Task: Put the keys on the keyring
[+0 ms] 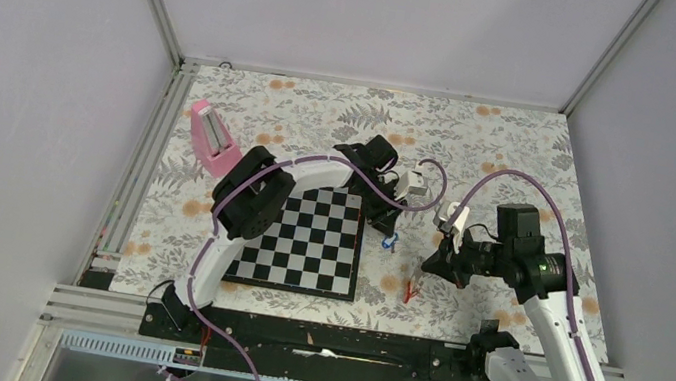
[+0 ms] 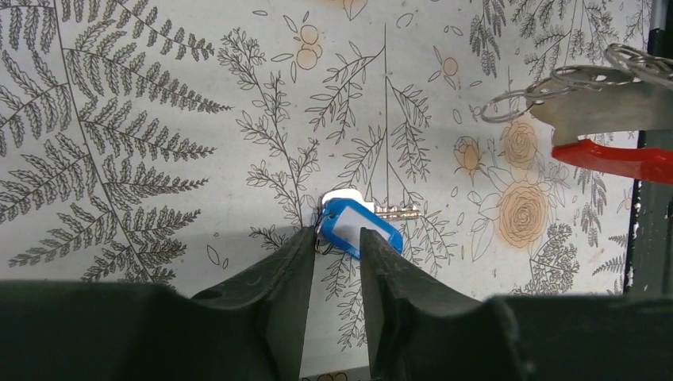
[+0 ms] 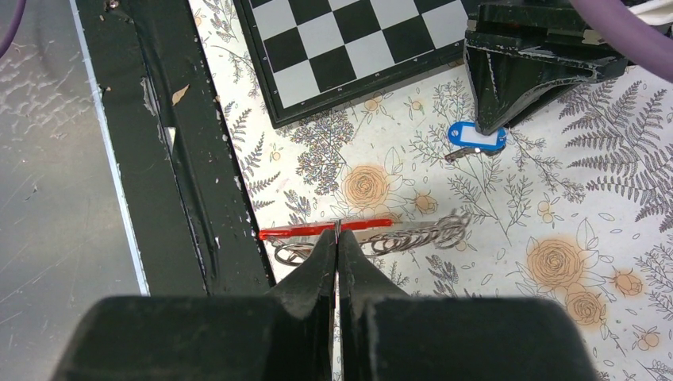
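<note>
A key with a blue tag (image 2: 367, 231) lies flat on the flowered cloth, its metal blade (image 2: 397, 212) pointing to the near side. My left gripper (image 2: 337, 234) stands low over it, open by a narrow gap, with its fingertips (image 2: 305, 242) either side of the tag's near end. From above, this key (image 1: 390, 243) lies just right of the chessboard. My right gripper (image 3: 336, 238) is shut on a thin ring of the keyring (image 3: 413, 236). The keyring's red-and-white fob (image 3: 301, 232) and chain of rings stretch sideways beyond the tips. That keyring (image 2: 603, 111) hangs at the upper right of the left wrist view.
A chessboard (image 1: 302, 236) lies left of the key. At the back left, a pink wedge-shaped block (image 1: 209, 136) stands by the left arm. The dark frame rail (image 3: 171, 143) borders the cloth on the near side. The right gripper (image 1: 427, 263) hovers right of the left gripper (image 1: 391, 229).
</note>
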Robot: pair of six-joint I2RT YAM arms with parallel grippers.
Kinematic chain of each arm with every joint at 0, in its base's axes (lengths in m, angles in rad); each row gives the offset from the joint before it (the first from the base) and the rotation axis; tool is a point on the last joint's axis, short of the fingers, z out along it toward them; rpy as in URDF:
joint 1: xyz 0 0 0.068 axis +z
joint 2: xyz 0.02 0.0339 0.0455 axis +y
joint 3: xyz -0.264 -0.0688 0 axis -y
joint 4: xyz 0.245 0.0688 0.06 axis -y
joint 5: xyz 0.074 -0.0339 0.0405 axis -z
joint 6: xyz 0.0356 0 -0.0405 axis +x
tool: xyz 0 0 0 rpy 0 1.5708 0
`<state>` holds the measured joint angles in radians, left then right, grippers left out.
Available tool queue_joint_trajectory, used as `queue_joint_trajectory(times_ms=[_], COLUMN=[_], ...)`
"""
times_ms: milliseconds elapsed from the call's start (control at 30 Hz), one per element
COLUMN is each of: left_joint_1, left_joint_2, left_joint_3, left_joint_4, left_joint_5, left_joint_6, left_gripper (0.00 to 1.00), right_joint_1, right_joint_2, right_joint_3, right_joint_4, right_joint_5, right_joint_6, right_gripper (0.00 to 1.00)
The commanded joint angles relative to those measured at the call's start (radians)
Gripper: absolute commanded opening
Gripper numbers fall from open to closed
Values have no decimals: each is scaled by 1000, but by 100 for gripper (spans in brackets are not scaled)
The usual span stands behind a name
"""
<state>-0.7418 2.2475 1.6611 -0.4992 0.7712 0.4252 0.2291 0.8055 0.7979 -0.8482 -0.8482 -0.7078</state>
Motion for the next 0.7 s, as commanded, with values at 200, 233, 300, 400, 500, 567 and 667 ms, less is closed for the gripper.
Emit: queue_joint_trajectory(times_ms=[200, 233, 300, 400, 500, 567, 667], left_joint_1=[0, 1, 2, 5, 6, 6, 6], left_joint_2=[18, 19, 20, 20, 18, 15, 13], left_joint_3=[22, 23, 25, 25, 25, 27, 32], left_joint_4=[-21, -21, -21, -21, -21, -21, -21], left_joint_5=[28, 26, 26, 25, 20, 18, 20], left_joint_6=[12, 11, 10, 10, 12, 13, 15], left_gripper=[24, 22, 19, 15, 12, 10, 4], right_joint_1=[-4, -4, -3, -4, -4, -4, -4], right_joint_2=[-16, -17, -17, -18, -18, -17, -16], right_joint_3=[0, -1, -2, -2, -2, -2, -1], right_joint_4=[10, 9, 9, 10, 14, 14, 14], right_joint_5=[-2, -2, -2, -2, -2, -1, -1], right_joint_6=[-12, -12, -11, -11, -7, -5, -5], right_gripper=[0, 0, 0, 0, 0, 0, 0])
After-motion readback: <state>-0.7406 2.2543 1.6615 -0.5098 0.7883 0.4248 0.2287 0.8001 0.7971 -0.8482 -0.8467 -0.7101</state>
